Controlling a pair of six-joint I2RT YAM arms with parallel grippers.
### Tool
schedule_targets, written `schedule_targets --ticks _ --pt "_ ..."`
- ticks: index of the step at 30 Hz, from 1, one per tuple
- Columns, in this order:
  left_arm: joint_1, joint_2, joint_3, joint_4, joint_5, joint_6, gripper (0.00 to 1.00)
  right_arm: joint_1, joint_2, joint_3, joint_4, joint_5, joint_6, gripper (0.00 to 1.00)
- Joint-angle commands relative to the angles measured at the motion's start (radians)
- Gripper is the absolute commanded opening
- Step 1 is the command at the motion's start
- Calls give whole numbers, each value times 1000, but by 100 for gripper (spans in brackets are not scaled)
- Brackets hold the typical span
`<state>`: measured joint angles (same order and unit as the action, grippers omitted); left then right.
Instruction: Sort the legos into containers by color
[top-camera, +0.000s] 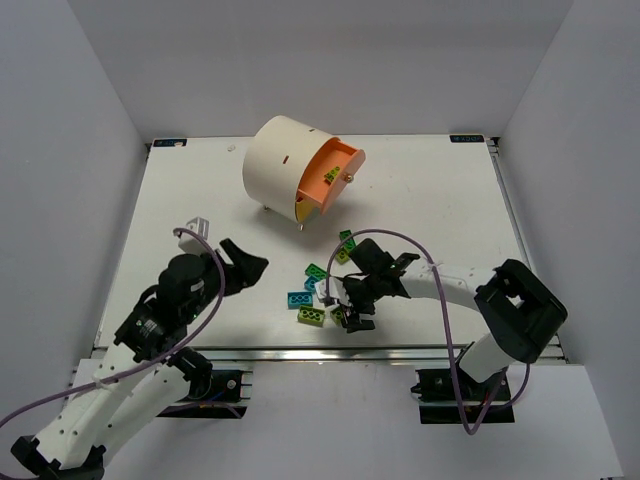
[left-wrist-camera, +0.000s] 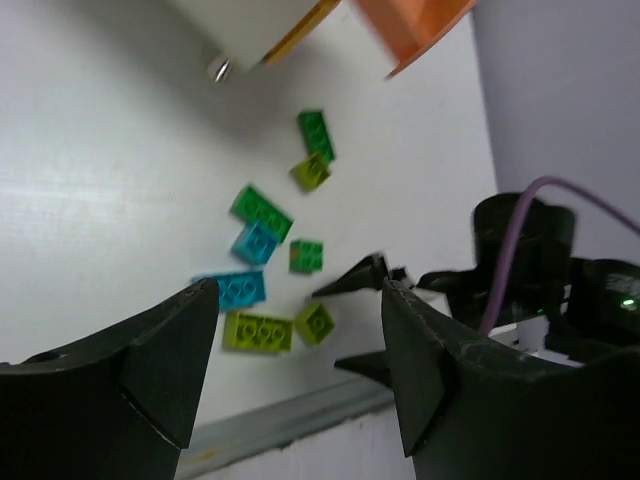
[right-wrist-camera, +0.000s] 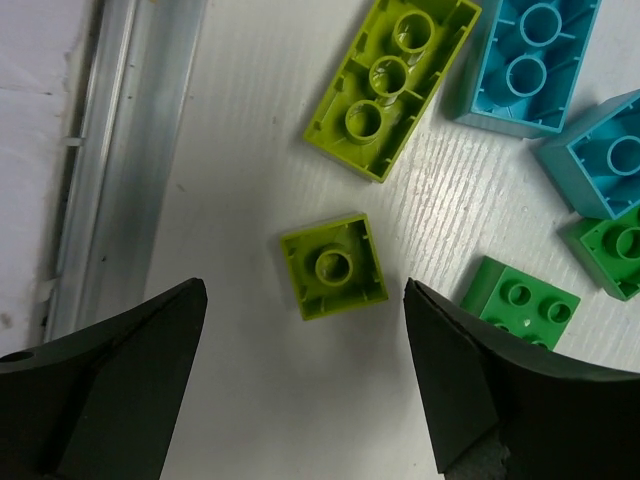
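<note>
Several legos lie loose on the white table near its front edge: a long yellow-green one, a small yellow-green square, cyan ones and green ones. My right gripper hangs open over the small yellow-green square, not touching it. My left gripper stands open and empty to the left of the pile. The cream drum lies further back with its orange drawer pulled open, a yellow-green lego inside.
A yellowish drawer edge shows below the orange one. The aluminium front rail runs close beside the right gripper. Two more legos lie between the pile and the drum. A small white piece sits on the left arm.
</note>
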<state>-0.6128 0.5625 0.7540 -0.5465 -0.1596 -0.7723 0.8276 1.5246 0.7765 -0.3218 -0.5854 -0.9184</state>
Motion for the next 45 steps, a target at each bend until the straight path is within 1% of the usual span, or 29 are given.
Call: schedule_targets --ticks 1,4,6,8,9,10,11,12,13,15,17,19,20,21,22,25,26,27,29,30,33,37,41,43,45 --pt "-5 -48 -86 -104 58 -153 76 27 25 23 89 70 13 85" --pt "-5 -38 -143 -121 90 -199 76 47 55 32 107 102 9 84" --pt "-5 -9 -168 -124 136 -216 75 57 83 38 118 121 12 81" --pt "-5 46 -176 -130 158 -223 75 61 95 44 125 127 12 75" --pt "-5 63 -188 -127 195 -225 75 64 98 47 127 128 9 72" --pt "-5 88 -193 -125 201 -223 75 67 98 52 127 127 9 68" --pt "-5 97 -200 -119 212 -223 75 67 94 53 122 124 9 57" --pt "-5 105 -220 -103 232 -223 74 67 88 53 121 122 9 50" --pt "-5 120 -231 -92 242 -223 74 67 71 50 112 119 3 38" --pt "-5 132 -264 -60 281 -223 74 65 49 44 90 110 -13 30" --pt "-5 160 -289 -20 313 -225 74 59 -6 34 40 98 -54 20" --pt "-5 177 -312 14 365 -222 75 58 -84 38 -31 81 -79 13" --pt "-5 203 -318 58 385 -214 75 54 -113 53 -51 56 -79 11" --pt "-5 215 -321 78 417 -209 75 51 -144 69 -72 41 -74 9" --pt "-5 230 -324 97 433 -187 75 51 -200 90 -94 13 -36 9" --pt "-15 307 -312 163 466 -128 75 45 -263 193 -67 -10 88 4" --pt "-15 329 -306 192 474 -113 75 30 -265 225 -34 -16 196 3" --pt "-25 370 -302 206 483 -98 75 22 -261 301 -28 -21 240 3" --pt "-25 402 -303 261 502 -71 75 -2 -238 371 -10 -21 315 4" --pt "-37 430 -305 278 511 -67 75 -11 -230 426 31 -21 382 5" --pt "-56 467 -312 325 522 -47 76 -31 -204 484 139 61 482 6" --pt "-67 542 -335 388 523 -82 78 -67 -84 628 196 238 529 4" --pt "-88 593 -366 457 513 -145 79 -114 21 730 248 271 552 3" --pt "-88 606 -369 465 486 -168 80 -125 74 760 285 289 555 3" --pt "-99 623 -363 461 464 -179 80 -136 118 834 280 331 555 3"
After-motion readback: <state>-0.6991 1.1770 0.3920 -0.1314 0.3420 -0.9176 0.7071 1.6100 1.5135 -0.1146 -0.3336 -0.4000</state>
